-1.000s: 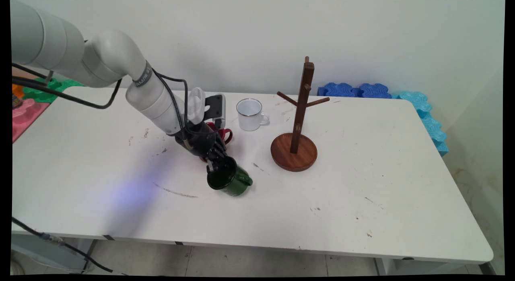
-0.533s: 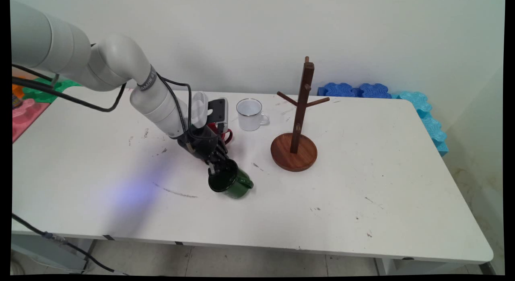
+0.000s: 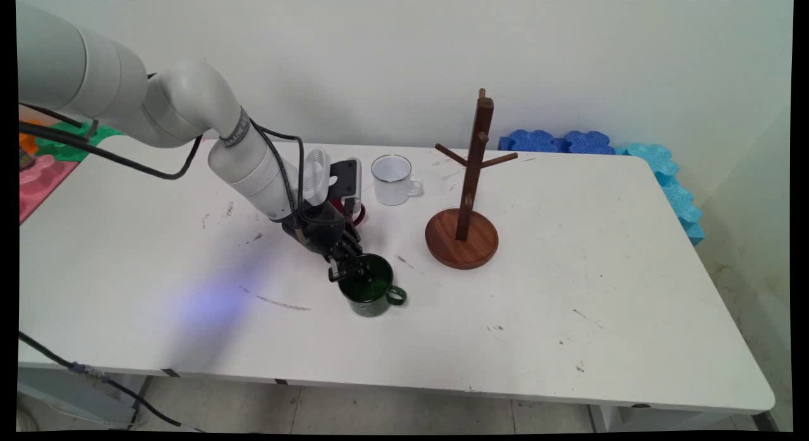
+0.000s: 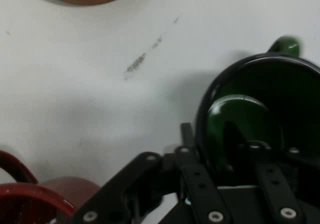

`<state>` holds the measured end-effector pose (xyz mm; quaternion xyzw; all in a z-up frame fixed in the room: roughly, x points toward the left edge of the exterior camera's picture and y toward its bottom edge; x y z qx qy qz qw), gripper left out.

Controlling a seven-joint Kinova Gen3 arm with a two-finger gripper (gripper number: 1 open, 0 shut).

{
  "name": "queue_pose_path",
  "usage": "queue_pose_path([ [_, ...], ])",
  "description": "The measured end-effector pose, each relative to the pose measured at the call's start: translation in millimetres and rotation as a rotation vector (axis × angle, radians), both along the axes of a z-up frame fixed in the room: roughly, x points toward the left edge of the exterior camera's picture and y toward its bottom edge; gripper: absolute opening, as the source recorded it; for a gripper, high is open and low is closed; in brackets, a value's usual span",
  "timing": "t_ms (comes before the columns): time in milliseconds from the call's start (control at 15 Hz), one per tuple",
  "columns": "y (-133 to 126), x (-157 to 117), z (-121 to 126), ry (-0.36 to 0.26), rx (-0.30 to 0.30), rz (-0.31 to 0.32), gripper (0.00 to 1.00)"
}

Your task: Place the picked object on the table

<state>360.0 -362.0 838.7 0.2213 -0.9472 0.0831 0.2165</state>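
the gripper is open at the near-left rim of the green mug, one finger inside and one outside. the mug stands upright on the table, handle to the right. just behind the hand a red mug sits mostly hidden by the arm. a white mug is further back, the wooden mug tree off to the right, well apart.

The green mug, tilted a second ago, now stands upright; handle right.
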Motion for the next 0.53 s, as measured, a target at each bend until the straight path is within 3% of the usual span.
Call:
queue_pose_path([
  [533, 2.0, -1.3, 0.7, 0.011, -0.005, -0.014, 1.00],
])
